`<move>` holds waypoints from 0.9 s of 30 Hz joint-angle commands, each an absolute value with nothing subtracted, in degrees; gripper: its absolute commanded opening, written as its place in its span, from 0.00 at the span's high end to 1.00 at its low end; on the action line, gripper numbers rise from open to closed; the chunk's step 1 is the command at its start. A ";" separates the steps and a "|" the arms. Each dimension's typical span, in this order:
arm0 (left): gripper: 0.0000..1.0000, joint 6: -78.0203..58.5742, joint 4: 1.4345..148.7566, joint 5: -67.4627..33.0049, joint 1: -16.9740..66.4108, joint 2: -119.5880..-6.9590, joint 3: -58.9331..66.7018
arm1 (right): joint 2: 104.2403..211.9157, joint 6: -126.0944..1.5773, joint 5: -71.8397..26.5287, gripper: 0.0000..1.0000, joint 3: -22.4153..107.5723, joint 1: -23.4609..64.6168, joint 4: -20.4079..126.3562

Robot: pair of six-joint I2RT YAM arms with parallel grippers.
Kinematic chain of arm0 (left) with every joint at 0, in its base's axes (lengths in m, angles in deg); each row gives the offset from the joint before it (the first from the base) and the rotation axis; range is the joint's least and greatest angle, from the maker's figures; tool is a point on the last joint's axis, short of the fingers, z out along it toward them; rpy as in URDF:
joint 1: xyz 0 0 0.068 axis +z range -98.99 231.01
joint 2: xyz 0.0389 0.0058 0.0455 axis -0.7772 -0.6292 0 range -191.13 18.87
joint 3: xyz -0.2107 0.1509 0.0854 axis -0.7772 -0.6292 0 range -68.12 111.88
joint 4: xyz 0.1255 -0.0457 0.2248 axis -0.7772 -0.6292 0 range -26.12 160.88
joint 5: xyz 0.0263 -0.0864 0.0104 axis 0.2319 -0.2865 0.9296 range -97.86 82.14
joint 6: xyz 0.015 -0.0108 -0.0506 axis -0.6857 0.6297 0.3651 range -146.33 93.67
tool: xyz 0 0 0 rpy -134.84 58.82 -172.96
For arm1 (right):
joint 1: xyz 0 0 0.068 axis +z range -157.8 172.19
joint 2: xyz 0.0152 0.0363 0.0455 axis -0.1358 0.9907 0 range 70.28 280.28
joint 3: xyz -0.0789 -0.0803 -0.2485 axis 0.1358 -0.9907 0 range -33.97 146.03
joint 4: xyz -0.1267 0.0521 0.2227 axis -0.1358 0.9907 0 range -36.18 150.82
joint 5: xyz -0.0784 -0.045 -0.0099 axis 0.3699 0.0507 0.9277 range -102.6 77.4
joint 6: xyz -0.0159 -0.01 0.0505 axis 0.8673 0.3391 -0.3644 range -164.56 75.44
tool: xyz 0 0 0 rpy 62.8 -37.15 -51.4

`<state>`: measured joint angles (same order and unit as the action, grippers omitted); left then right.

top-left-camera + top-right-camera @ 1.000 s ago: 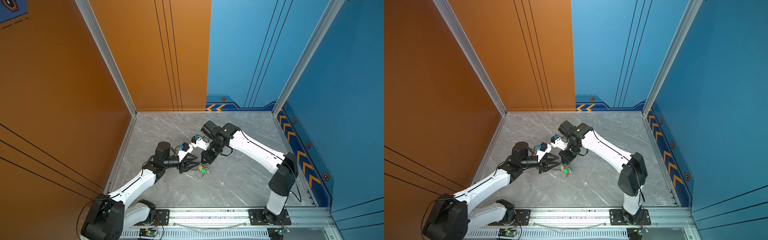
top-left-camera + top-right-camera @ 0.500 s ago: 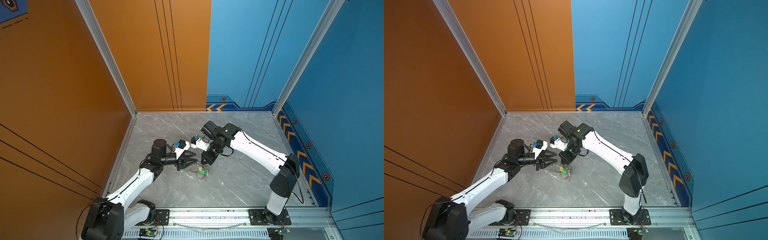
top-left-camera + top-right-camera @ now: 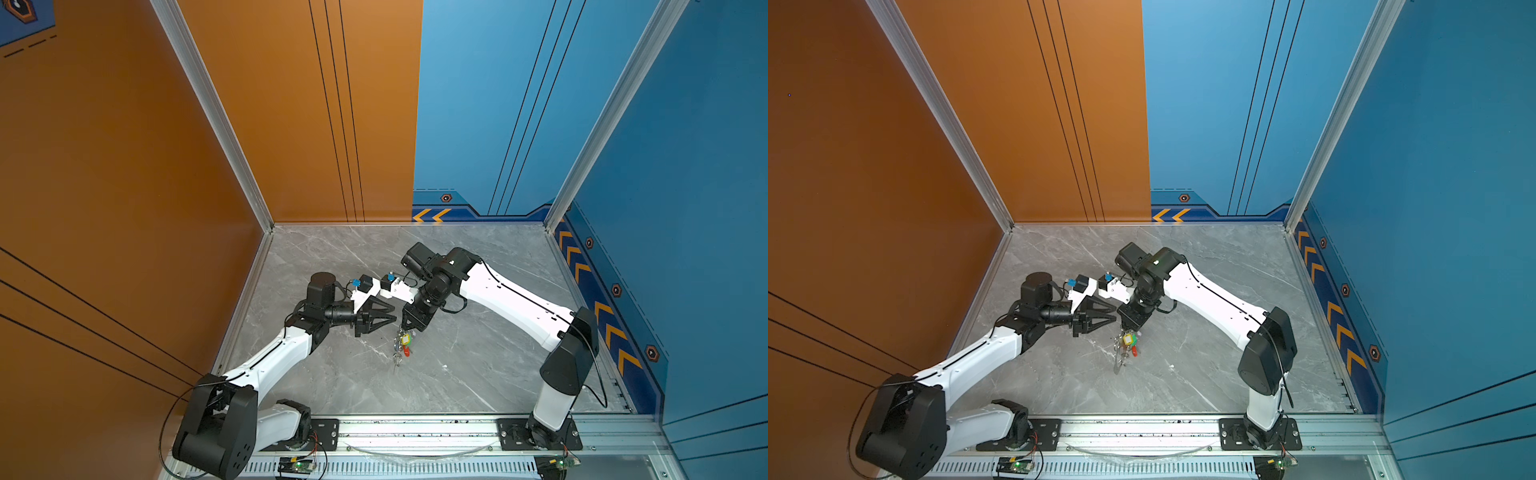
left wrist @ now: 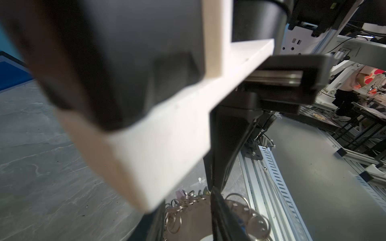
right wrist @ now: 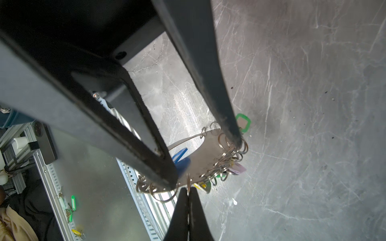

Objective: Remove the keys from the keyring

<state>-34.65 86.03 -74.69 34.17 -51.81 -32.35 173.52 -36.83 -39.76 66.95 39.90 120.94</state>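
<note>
**Item 1: keyring** (image 5: 208, 154). Grey hoop edged with split rings (image 5: 231, 154), held clear of the tabletop (image 3: 478, 374). It hangs from the right gripper (image 5: 189, 194), which is clenched on its rim. In a top view its long axis runs roughly 1 to 7 o'clock below that gripper.

**Item 2: keys** (image 3: 405, 341). Tags green, yellow and red (blue and pink show in the wrist views). All are bunched on the hoop just under the right gripper.

**Item 3: left gripper** (image 3: 394, 314). It is spread and not closed on anything I can make out. The bunch lies just beside its tips, at about 4 o'clock. In the right wrist view its fingers (image 5: 215, 100) straddle the hoop, one tip among the split rings. Judgement: the right arm steadies, the left picks.

**Change.** The left gripper has shifted toward 12 o'clock and narrowed slightly. The hoop has turned and hangs lower; the right gripper is much as before.
</note>
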 commanded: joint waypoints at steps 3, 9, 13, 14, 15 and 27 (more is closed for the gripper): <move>0.65 -33.54 86.26 -80.84 33.56 -53.63 -30.37 | 171.43 -35.52 -41.48 1.00 67.39 40.22 122.47; 0.70 -33.63 86.19 -81.51 32.85 -55.06 -31.54 | 171.44 -35.49 -41.78 1.00 67.91 40.09 122.47; 0.71 -33.49 86.24 -81.20 31.82 -55.36 -31.68 | 171.80 -35.43 -41.72 1.00 68.31 40.10 122.47; 0.72 -33.50 86.23 -81.08 31.44 -55.41 -31.67 | 171.84 -35.51 -41.70 1.00 68.49 40.14 122.47; 0.72 -33.54 86.17 -81.05 31.27 -55.48 -31.65 | 171.79 -35.57 -41.68 1.00 68.59 40.05 122.45; 0.79 -34.09 86.19 -81.23 29.12 -58.32 -31.39 | 171.61 -35.64 -42.22 1.00 68.57 39.74 122.46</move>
<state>-34.41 87.37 -81.05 29.64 -57.33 -31.58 173.52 -37.03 -39.67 66.95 39.09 122.84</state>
